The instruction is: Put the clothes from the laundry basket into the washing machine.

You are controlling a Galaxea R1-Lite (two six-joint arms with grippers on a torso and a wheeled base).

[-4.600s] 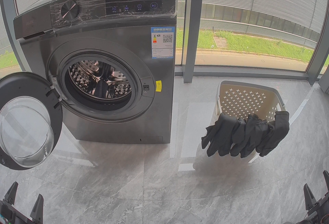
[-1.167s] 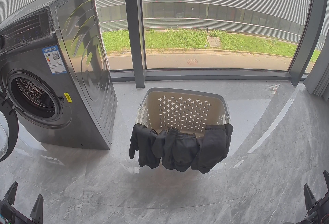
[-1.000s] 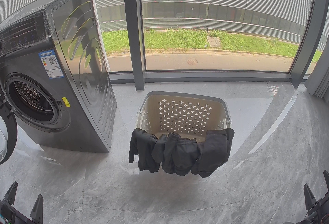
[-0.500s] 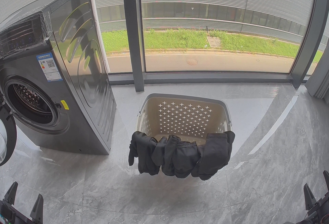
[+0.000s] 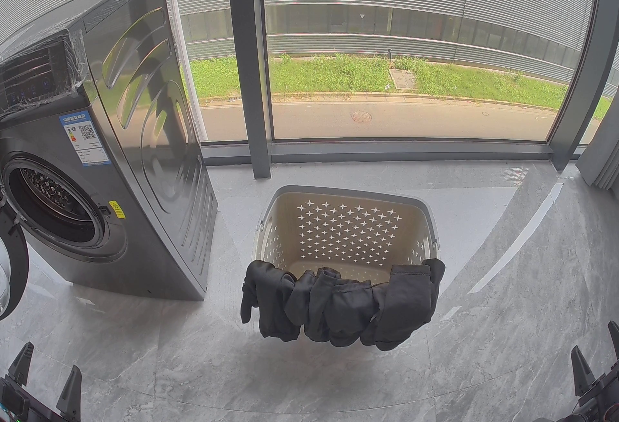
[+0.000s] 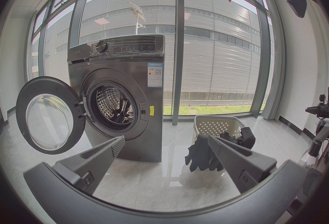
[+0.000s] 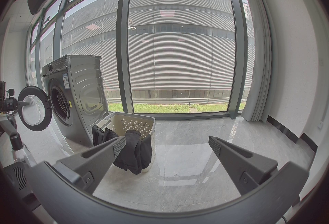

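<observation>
Head view, washing machine (image 5: 129,139): grey front-loader on the floor (image 5: 193,372) at left, seen at an angle; left part cut off by the frame edge.
Head view, door (image 5: 9,262): swung open; only a sliver inside the left edge.
Head view, drum (image 5: 51,204): porthole open; interior dark, contents hard to make out.
Head view, laundry basket (image 5: 348,192): cream, perforated, on the floor before the window (image 5: 400,23), right of the machine and apart from it.
Head view, clothes (image 5: 342,307): dark, draped over the basket's near rim and hanging down outside; number of pieces not to be told.
Head view, left gripper (image 5: 50,360): bottom left corner, tips spread, empty; body cut off.
Head view, right gripper (image 5: 594,339): bottom right corner, tips spread, empty; mostly cut off.
Left wrist view, left gripper (image 6: 165,139): fingers wide apart, nothing between them, well short of machine and basket.
Left wrist view, washing machine (image 6: 137,98): whole front visible, door (image 6: 49,115) fully open to one side.
Left wrist view, clothes (image 6: 202,152): over the basket rim, partly hidden behind one finger.
Right wrist view, right gripper (image 7: 163,139): fingers wide apart, nothing held, above bare floor.
Right wrist view, laundry basket (image 7: 130,122): beside the machine, clothes (image 7: 132,152) on its near rim, lower edge hidden by a finger.
</observation>
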